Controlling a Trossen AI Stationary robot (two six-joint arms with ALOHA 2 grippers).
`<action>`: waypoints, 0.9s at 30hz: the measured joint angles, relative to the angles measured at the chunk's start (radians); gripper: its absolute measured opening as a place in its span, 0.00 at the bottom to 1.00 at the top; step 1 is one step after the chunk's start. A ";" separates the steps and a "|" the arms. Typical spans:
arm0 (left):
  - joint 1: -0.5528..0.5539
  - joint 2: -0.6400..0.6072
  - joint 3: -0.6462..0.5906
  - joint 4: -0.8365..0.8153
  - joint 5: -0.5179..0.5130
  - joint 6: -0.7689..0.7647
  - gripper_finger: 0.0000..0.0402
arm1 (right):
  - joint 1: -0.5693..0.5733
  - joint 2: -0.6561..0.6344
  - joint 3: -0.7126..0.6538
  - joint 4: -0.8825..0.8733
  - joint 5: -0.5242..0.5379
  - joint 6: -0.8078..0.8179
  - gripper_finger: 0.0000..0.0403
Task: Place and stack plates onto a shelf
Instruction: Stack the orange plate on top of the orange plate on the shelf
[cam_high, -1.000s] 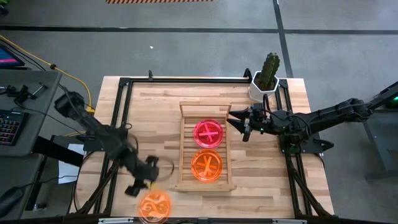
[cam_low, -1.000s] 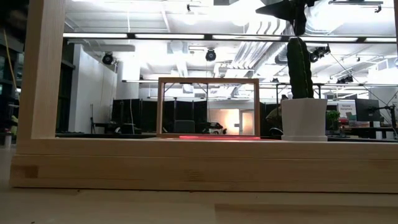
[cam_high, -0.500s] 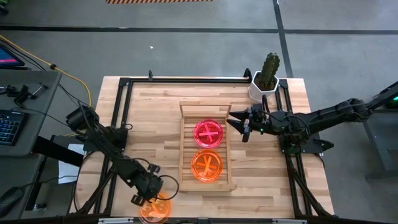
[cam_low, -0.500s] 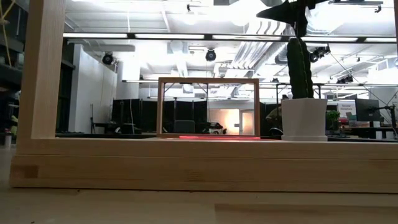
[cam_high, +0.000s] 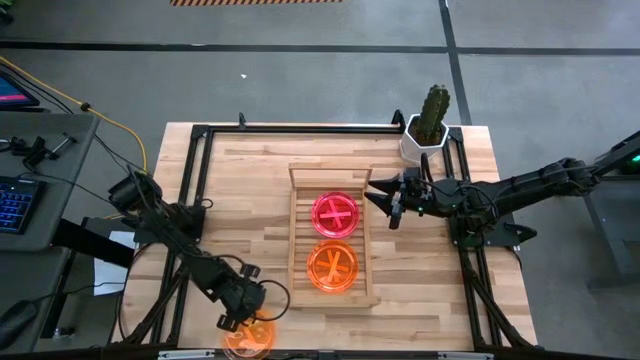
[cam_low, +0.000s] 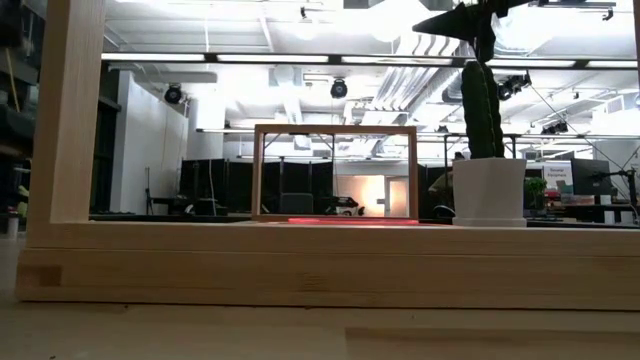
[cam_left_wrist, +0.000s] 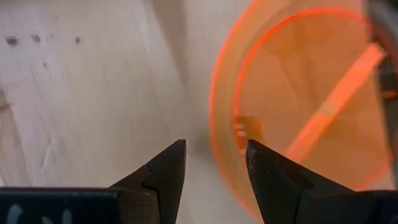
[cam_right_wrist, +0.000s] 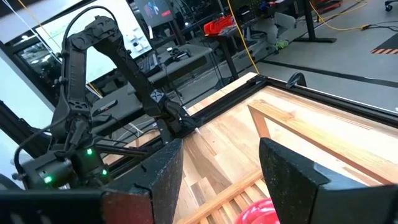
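An orange plate (cam_high: 250, 338) lies flat on the table by the near edge. My left gripper (cam_high: 236, 320) is open and hovers low over its far rim. In the left wrist view the fingers (cam_left_wrist: 166, 169) stand on either side of that plate's rim (cam_left_wrist: 216, 134) without plainly touching it. The shelf (cam_high: 296, 240) holds a pink plate (cam_high: 336, 214) toward its railed far end and an orange plate (cam_high: 332, 266) toward its near end. My right gripper (cam_high: 388, 208) is open and waits beside the shelf's right side. The low view shows the shelf's rail (cam_low: 335, 130) and a pink strip (cam_low: 340, 220).
A potted cactus (cam_high: 428, 128) stands at the table's far right corner, behind my right gripper. Black frame rails (cam_high: 196, 190) run along the table's left, right and far sides. Bare wood lies between the shelf and the left rail.
My left gripper has moved toward the table's near edge and down, from left of the shelf to the far rim of the orange plate on the table. The plates and my right arm have stayed where they were.
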 joint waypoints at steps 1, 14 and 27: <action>0.003 0.010 0.000 0.000 0.008 -0.006 0.39 | 0.000 0.000 0.000 0.000 0.000 0.000 0.48; 0.012 0.036 0.001 0.014 0.033 -0.014 0.27 | 0.000 0.000 0.000 -0.012 0.000 0.000 0.48; 0.049 -0.024 -0.003 -0.138 0.044 -0.008 0.01 | 0.000 0.000 0.000 -0.041 0.000 0.007 0.48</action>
